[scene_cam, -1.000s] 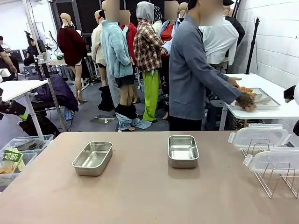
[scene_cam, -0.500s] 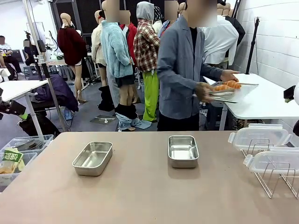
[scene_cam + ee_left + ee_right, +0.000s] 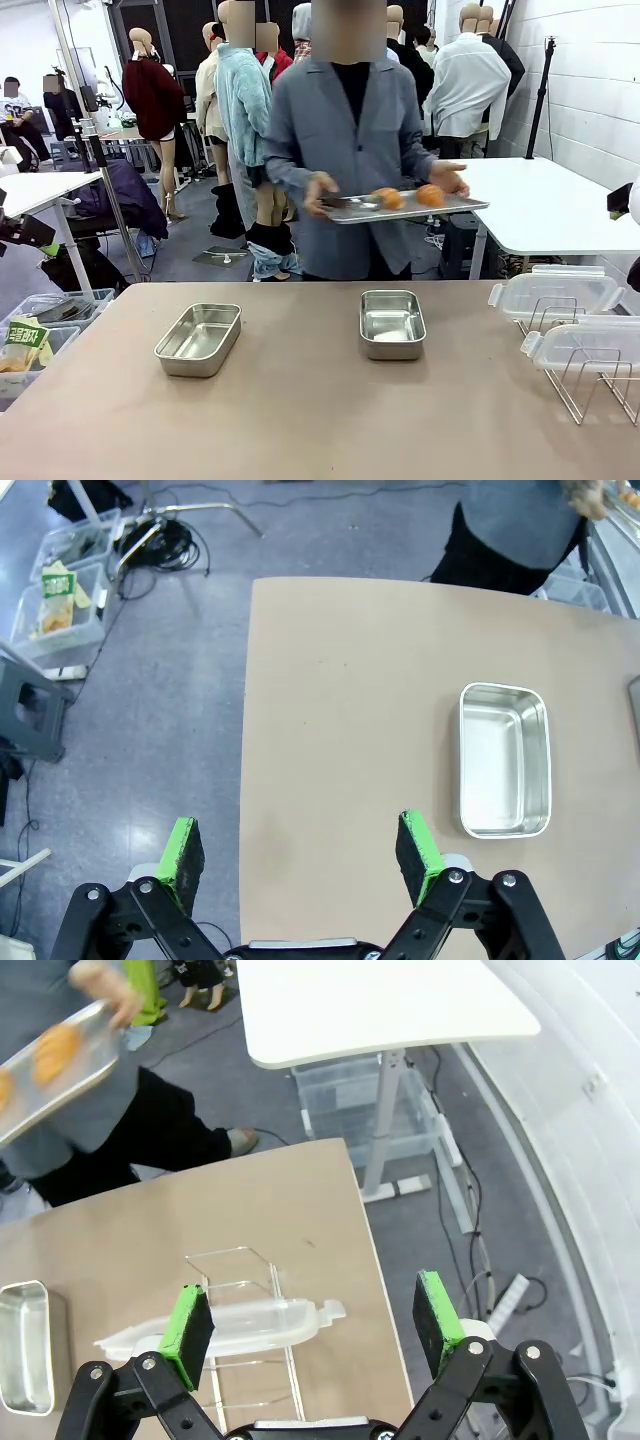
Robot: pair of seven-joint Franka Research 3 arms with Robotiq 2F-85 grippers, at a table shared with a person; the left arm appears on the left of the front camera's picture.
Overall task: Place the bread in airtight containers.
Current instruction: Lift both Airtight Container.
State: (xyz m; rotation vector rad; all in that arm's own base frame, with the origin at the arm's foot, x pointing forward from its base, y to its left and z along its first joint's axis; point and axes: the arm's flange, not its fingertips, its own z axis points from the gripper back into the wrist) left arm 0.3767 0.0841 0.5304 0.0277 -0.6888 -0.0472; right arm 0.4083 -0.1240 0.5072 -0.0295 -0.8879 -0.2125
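Left pincer (image 3: 296, 825): jaws wide apart, nothing between them. It hangs high over the surface edge, well left of the right container (image 3: 391, 322).
Right pincer (image 3: 312, 1290): same, apart and empty, high over the surface edge well right of that container. Both read as parked, clear of the loading zone so the person can come in.

Largest down, all referenced to the right container:
- Surface (image 3: 300, 430): carries the container near its middle; bare on the robot's side of it.
- Person (image 3: 350, 140): directly behind the container, beyond the far edge, facing the robot.
- Tray (image 3: 458, 205): above and behind the container, one hand at each end. Held level, I'd say because the bread lies loose on it.
- Wire rack (image 3: 590, 390): right of the container, at the surface edge.
- Lids (image 3: 555, 295): two clear ones, stacked on the rack, right of the container. Off the pans so both mouths are open for loading.
- Left container (image 3: 198, 335): left of it, well apart, same row, open and empty. The right container is empty too. Spacing looks like one pan per arm.
- Croissants (image 3: 388, 198): two, side by side on the tray, above and behind the container, touching neither pan.

Judgement: nothing loaded yet, lids not yet fitted; bread needs to come down within reach first.
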